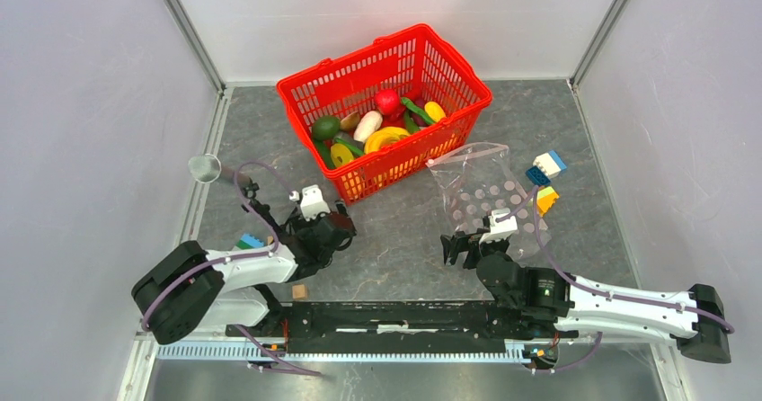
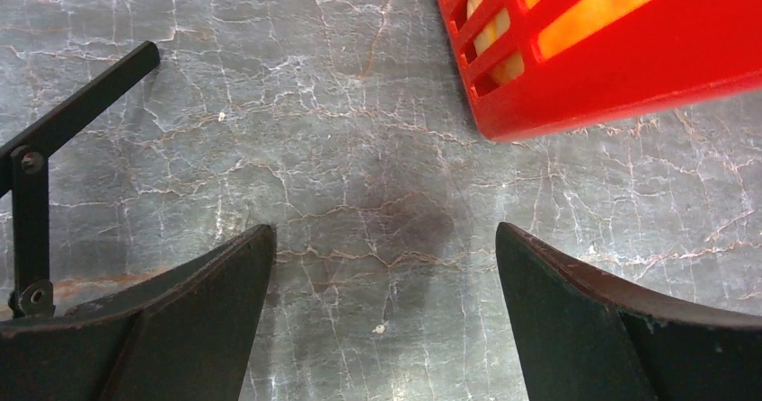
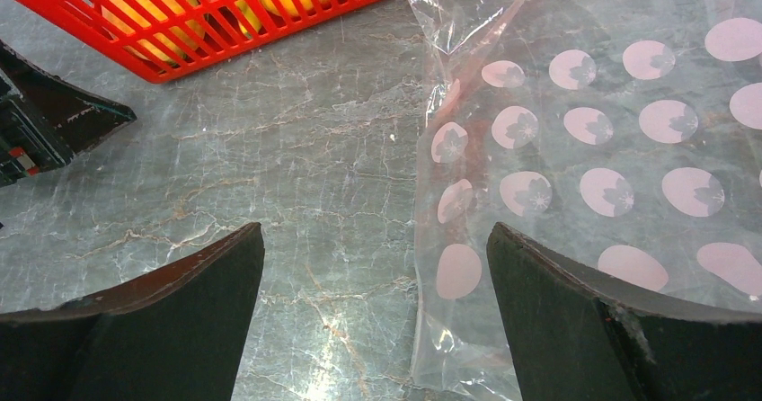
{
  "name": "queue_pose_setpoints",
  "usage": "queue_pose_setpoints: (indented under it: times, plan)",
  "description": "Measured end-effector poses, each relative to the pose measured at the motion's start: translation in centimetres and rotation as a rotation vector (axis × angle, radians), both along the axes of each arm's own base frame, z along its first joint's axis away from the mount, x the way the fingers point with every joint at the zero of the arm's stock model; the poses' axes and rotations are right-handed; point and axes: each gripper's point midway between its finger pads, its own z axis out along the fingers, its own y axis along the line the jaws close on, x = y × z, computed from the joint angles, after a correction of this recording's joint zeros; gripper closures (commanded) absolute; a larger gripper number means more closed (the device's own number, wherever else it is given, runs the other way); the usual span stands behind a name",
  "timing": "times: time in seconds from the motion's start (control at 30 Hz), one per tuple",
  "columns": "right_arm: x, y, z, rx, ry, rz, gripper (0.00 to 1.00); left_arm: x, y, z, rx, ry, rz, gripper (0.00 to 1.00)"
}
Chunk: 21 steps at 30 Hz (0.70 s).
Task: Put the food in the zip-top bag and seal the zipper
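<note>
The food lies piled in the red mesh basket [image 1: 449,73]: a red piece [image 1: 387,101], a white one [image 1: 367,125], a green one [image 1: 325,128] and yellow ones [image 1: 386,138]. The zip-top bag [image 1: 481,190] lies flat and empty to the basket's right, its zipper [image 1: 467,155] on the far edge. My left gripper [image 1: 340,228] is open just in front of the basket's near corner [image 2: 629,68], with bare table between its fingers [image 2: 384,230]. My right gripper [image 1: 458,246] is open at the bag's near left corner [image 3: 375,228], and the bag's edge [image 3: 467,266] lies between its fingers.
Coloured bricks [image 1: 545,181] sit right of the bag. A small wooden cube [image 1: 299,290] and another brick [image 1: 250,241] lie by the left arm. A grey round object is at the left. Walls close in the table on three sides.
</note>
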Motion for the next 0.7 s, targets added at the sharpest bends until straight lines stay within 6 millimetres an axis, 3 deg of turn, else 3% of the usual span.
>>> queue_pose_setpoints:
  times: [0.4,0.7]
  plan:
    - [0.0,0.0,0.0,-0.003,-0.003,0.002,0.02,-0.3,-0.9,-0.1,-0.002,0.016,-0.056,0.00]
    - [0.0,0.0,-0.1,-0.015,-0.002,0.003,0.02,-2.7,-6.2,0.1,0.022,0.051,-0.287,0.00]
